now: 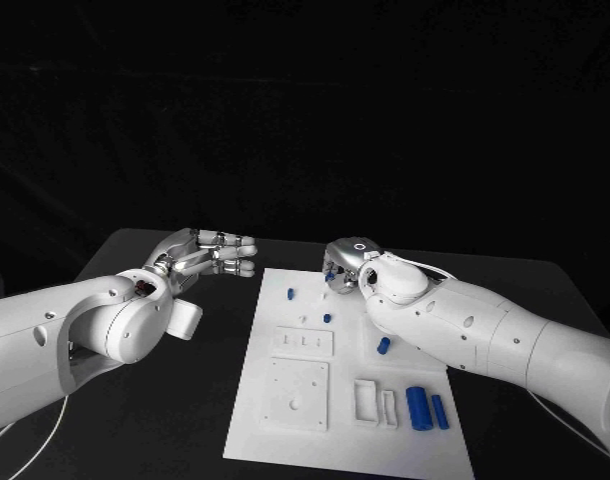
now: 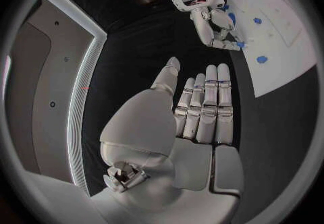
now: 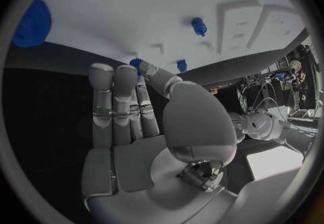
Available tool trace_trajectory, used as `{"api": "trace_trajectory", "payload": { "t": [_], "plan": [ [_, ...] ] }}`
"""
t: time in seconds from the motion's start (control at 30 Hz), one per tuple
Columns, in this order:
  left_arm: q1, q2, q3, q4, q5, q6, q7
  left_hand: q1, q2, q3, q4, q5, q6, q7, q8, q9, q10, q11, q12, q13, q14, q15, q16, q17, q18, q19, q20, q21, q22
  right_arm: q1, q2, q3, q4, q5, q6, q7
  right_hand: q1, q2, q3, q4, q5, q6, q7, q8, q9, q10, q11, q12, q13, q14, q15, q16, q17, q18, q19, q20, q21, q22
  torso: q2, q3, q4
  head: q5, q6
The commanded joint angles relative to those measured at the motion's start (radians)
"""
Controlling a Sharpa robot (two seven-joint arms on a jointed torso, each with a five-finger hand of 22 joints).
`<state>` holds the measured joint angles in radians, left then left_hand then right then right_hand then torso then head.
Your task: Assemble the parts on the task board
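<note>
We start with the black desk (image 1: 536, 290), which carries the white task board (image 1: 337, 440) laid lengthwise away from us, so that both arms can reach it from either side. On the board the parts lie loose or stand in their seats: two long blue cylinders (image 1: 421, 408) lie side by side near its close right corner, a shorter blue piece (image 1: 383, 345) rests mid-board, and small blue pegs (image 1: 291, 295) sit toward the far end. White raised blocks (image 1: 299, 395) with holes take up the left half, likely the seats for those parts.

Our left hand (image 1: 207, 255) hovers over the bare desk just beside the board's far left corner, fingers (image 2: 206, 110) straight and close together, holding nothing; we judge it waits clear of the work. Our right hand (image 1: 348, 265) hangs over the board's far edge, fingers (image 3: 115, 105) extended and a small blue toothed part (image 3: 137, 64) most likely held at the fingertips. We judge a placement is being lined up there.

Behind the desk the room is dark.
</note>
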<state>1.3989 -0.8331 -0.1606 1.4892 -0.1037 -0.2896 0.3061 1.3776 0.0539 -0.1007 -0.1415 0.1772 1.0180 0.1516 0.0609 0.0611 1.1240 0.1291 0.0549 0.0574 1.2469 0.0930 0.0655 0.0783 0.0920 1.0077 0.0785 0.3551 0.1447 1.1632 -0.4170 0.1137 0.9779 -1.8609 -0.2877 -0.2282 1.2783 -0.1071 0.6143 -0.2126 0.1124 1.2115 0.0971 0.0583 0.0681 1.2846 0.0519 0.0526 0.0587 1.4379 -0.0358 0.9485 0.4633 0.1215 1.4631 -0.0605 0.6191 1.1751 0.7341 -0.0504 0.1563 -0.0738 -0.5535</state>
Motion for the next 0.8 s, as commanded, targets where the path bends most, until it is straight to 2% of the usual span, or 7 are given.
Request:
{"api": "trace_trajectory", "payload": {
  "t": [0.03,0.27,0.43,0.57,0.67,0.8],
  "plan": [
    [0.003,0.001,0.001,0.003,-0.004,0.003,0.004,-0.002,0.002,0.002,-0.004,-0.003,-0.007,-0.003,0.002,0.001,-0.007,-0.001,0.003,0.001,-0.003,0.001,-0.003,0.0,-0.015,-0.005,-0.001,0.003,-0.001,-0.001,0.002,-0.001,-0.005,-0.033,0.026,-0.001,-0.003,-0.009,0.003,-0.004,0.006,-0.001,0.0,0.005,0.001,-0.002,-0.004,0.005,0.001,-0.002,-0.001,-0.001,-0.001,0.013,0.012,0.003,-0.007,0.003,0.0,-0.0004,0.0008,0.002,-0.001],
    [0.004,0.0,0.001,0.004,-0.004,0.002,0.004,-0.002,0.002,0.002,-0.004,-0.003,-0.007,-0.003,0.002,0.001,-0.007,-0.001,0.003,0.001,-0.003,0.001,-0.003,0.0,-0.015,-0.005,-0.001,0.003,-0.001,-0.002,0.003,-0.004,-0.009,-0.041,0.038,-0.004,-0.006,-0.01,0.003,-0.004,0.005,-0.001,-0.001,0.005,0.001,-0.002,-0.004,0.006,0.002,-0.002,-0.001,-0.002,-0.001,0.012,0.014,0.003,-0.01,0.009,0.002,0.0004,-0.0017,0.005,0.0],
    [0.005,0.0,0.001,0.004,-0.005,0.002,0.004,-0.002,0.002,0.002,-0.004,-0.003,-0.007,-0.003,0.002,0.001,-0.007,-0.001,0.003,0.001,-0.003,0.001,-0.003,0.0,-0.015,-0.005,-0.001,0.003,-0.001,-0.003,0.008,-0.006,-0.013,-0.035,0.038,0.0,-0.01,-0.012,-0.001,-0.002,0.0,-0.007,0.001,0.004,0.0,-0.009,-0.002,0.005,0.001,-0.002,0.001,-0.005,-0.002,0.013,0.014,0.004,-0.024,0.011,0.002,-0.0008,-0.0007,0.006,-0.001],
    [0.005,0.001,0.001,0.004,-0.005,0.003,0.003,-0.002,0.002,0.002,-0.004,-0.003,-0.007,-0.003,0.002,0.001,-0.007,-0.001,0.003,0.001,-0.003,0.001,-0.003,0.0,-0.015,-0.005,-0.001,0.003,-0.001,-0.003,0.015,-0.009,-0.021,-0.022,0.035,0.007,-0.019,-0.022,0.003,0.0,0.002,-0.038,0.009,0.003,-0.003,-0.048,0.01,0.005,0.0,-0.002,0.01,-0.009,-0.004,0.015,0.012,0.011,-0.044,0.006,0.002,-0.0019,0.0003,0.007,-0.001],
    [0.006,0.0,0.001,0.004,-0.005,0.003,0.002,-0.001,0.001,0.004,-0.005,-0.004,-0.008,-0.003,0.003,0.002,-0.008,-0.001,0.003,0.001,-0.004,0.002,-0.003,0.001,-0.015,-0.006,0.0,0.006,-0.004,-0.003,0.021,-0.011,-0.026,-0.013,0.035,0.012,-0.027,-0.04,0.007,0.002,0.031,-0.07,0.018,0.004,-0.003,-0.114,0.028,0.005,-0.001,-0.002,0.019,-0.013,-0.007,0.026,0.016,0.018,-0.077,-0.009,0.003,-0.0014,-0.0002,0.008,-0.002],
    [0.007,-0.001,0.001,0.004,-0.006,0.003,0.002,-0.001,0.001,0.004,-0.005,-0.004,-0.008,-0.003,0.003,0.002,-0.008,-0.001,0.003,0.001,-0.004,0.002,-0.003,0.001,-0.015,-0.006,0.0,0.006,-0.004,-0.004,0.025,-0.013,-0.029,-0.005,0.031,0.018,-0.023,-0.045,0.007,0.007,0.028,-0.075,0.02,0.004,-0.003,-0.122,0.031,0.005,-0.001,-0.001,0.022,-0.014,-0.01,0.035,0.023,0.026,-0.097,-0.017,0.003,-0.0022,-0.0014,0.009,-0.002]
  ]
}}
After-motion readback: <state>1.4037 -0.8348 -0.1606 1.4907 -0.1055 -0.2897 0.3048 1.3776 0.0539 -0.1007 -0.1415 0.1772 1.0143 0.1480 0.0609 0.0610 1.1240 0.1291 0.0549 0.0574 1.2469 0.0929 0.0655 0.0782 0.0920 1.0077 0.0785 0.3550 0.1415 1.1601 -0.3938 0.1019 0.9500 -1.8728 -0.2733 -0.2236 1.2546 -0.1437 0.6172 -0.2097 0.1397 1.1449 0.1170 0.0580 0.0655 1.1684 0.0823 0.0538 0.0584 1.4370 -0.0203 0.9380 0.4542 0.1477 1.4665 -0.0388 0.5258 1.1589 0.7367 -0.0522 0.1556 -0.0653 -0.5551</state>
